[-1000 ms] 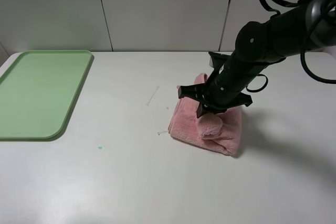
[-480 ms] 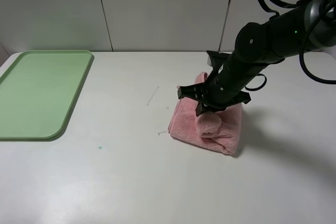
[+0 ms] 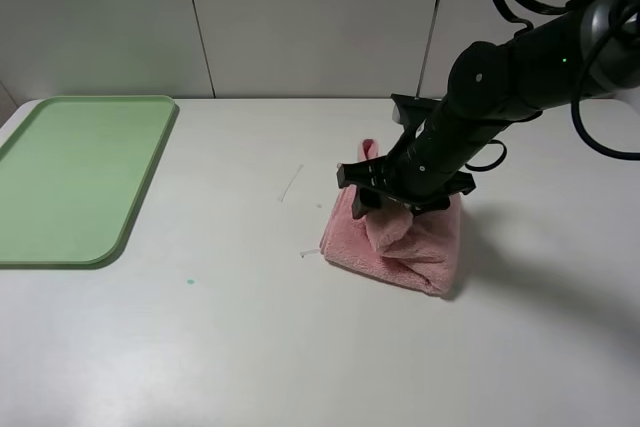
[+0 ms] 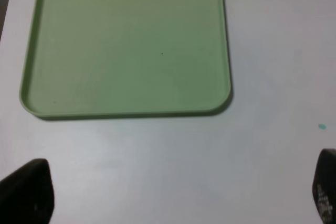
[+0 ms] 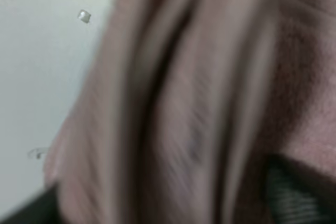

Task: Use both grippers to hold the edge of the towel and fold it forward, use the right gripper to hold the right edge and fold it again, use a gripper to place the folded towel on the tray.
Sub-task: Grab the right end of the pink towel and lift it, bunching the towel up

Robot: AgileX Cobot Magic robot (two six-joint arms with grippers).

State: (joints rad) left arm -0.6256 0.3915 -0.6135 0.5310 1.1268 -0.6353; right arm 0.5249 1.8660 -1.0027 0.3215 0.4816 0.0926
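Observation:
The folded pink towel (image 3: 402, 244) lies on the white table right of centre. My right gripper (image 3: 393, 207) is down on its middle and shut on a bunch of cloth, which rises in a peak toward the jaws. In the right wrist view the towel (image 5: 199, 103) fills most of the frame, blurred, with a dark fingertip (image 5: 294, 195) at each lower corner. The green tray (image 3: 70, 172) lies empty at the far left. My left gripper (image 4: 173, 203) is open and empty; its dark fingertips (image 4: 26, 195) hover over bare table near the tray (image 4: 126, 40). It does not show in the exterior high view.
The table (image 3: 220, 347) is white, with a small teal speck (image 3: 190, 281) and faint scratch marks (image 3: 290, 184) between tray and towel. A panelled wall runs behind. The right arm (image 3: 520, 62) reaches in from the upper right.
The right gripper has risen slightly and drawn the towel's middle up; the rolled lump below the jaws has stretched into a raised peak. The tray has not moved.

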